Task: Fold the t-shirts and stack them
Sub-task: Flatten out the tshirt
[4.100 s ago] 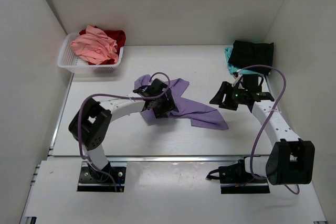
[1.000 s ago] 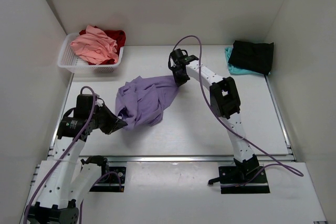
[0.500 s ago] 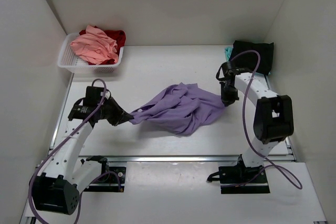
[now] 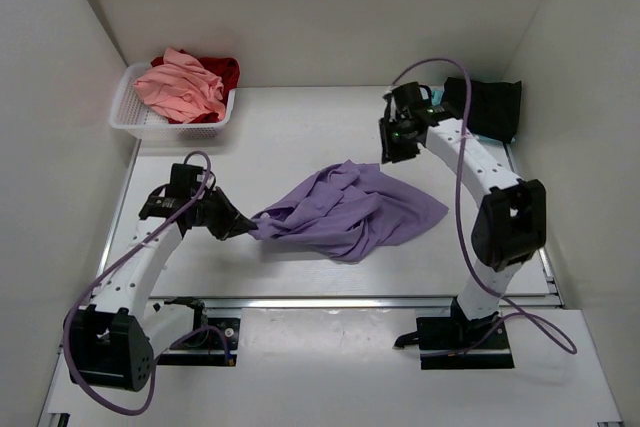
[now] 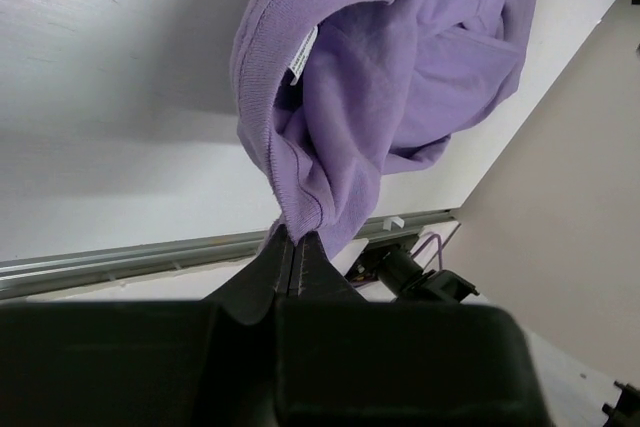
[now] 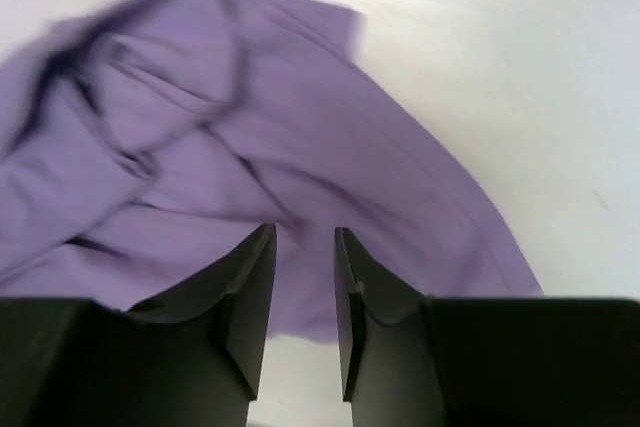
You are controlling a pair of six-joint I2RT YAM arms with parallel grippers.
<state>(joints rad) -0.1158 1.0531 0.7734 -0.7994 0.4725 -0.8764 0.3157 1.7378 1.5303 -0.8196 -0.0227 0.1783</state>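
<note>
A lavender-purple t-shirt (image 4: 350, 212) lies crumpled across the middle of the table. My left gripper (image 4: 237, 224) is shut on its left edge, and in the left wrist view the hem (image 5: 300, 202) is pinched at the tips of that gripper (image 5: 293, 239), beside the collar with its white label. My right gripper (image 4: 392, 150) hovers above the shirt's far right part. Seen from the right wrist, it (image 6: 303, 247) stands open with nothing between its fingers, and the purple cloth (image 6: 250, 147) lies flat below.
A white mesh basket (image 4: 128, 119) at the back left holds a salmon-pink shirt (image 4: 180, 89) and a red one (image 4: 226, 69). A folded black shirt (image 4: 485, 107) lies on a teal one (image 4: 436, 105) at the back right. Side walls stand close on both sides.
My right gripper has opened, let go of the shirt's right side and drawn back toward the far edge. That side now lies spread on the table. The left gripper keeps its hold.
</note>
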